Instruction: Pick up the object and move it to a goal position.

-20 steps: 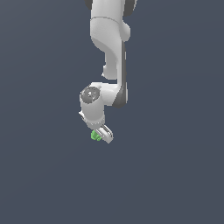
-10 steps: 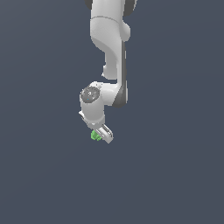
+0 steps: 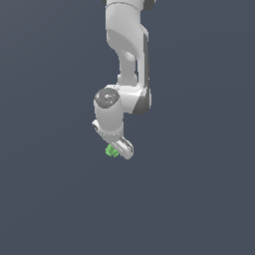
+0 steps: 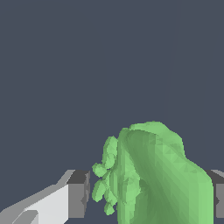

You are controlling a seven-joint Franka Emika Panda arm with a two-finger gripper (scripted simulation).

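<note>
I see the green lump sitting between the jaws, which look closed on it, arm hanging down.

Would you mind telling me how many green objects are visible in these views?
1. The green object sits at the gripper tip, between its fingers in the wrist view. Nothing else green shows, though the arm could hide something.

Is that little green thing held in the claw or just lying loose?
Held: the green object sits between the tool's two fingers.
</note>
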